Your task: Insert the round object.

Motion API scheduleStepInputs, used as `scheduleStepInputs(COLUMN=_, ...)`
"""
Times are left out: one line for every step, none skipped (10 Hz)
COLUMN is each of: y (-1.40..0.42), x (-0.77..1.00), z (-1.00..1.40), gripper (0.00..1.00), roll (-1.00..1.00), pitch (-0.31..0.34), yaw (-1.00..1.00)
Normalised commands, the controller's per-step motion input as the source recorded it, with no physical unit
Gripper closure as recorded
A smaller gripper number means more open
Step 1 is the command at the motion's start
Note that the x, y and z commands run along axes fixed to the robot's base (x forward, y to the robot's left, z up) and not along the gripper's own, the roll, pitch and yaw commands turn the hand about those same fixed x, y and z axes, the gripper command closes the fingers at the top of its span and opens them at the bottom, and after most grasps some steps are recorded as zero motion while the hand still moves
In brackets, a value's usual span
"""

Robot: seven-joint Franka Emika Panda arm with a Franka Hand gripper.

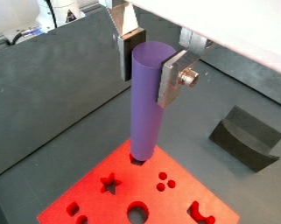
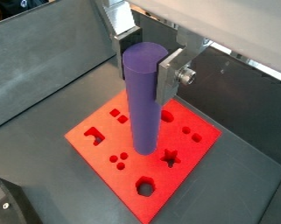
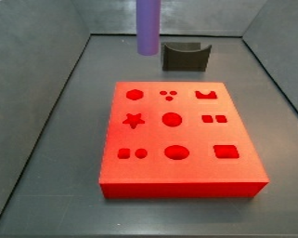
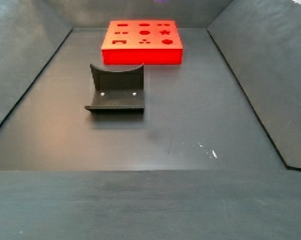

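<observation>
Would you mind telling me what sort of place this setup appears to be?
Most likely a robot peg-insertion test cell, possibly simulated: bare grey walls enclose a red block with shaped holes, a dark fixture stands on the floor, and the gripper holds a purple peg upright above the block.

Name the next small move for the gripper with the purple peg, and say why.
Probably a small sideways shift to centre over a round hole before lowering. The gripper holds the purple peg upright, and in a side view the peg hangs above the red block, toward its far edge. Whether its tip is already aligned with a hole cannot be told.
</observation>
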Motion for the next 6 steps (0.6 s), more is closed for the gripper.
scheduleStepInputs(y=-0.05, x=0.14, z=-0.13, gripper=1.0, roll=-0.05, pitch=0.0, yaw=-0.03)
scheduleStepInputs(y=0.0, x=0.27, z=-0.35, gripper=1.0, roll=-0.12, pitch=-0.154, yaw=0.0)
scheduleStepInputs(y=0.0, x=0.85, z=-0.42, gripper=1.0, roll=-0.01, pitch=-0.161, yaw=0.02)
scheduleStepInputs(y=0.0, x=0.97, z=-0.35, gripper=1.0, roll=-0.01, pitch=-0.146, yaw=0.0)
scheduleStepInputs(y=0.0, x=0.94, z=-0.35, gripper=1.0, roll=0.0, pitch=-0.131, yaw=0.01)
scheduleStepInputs(y=0.0, x=0.51, z=-0.24, gripper=1.0, roll=0.0, pitch=-0.047, yaw=0.0)
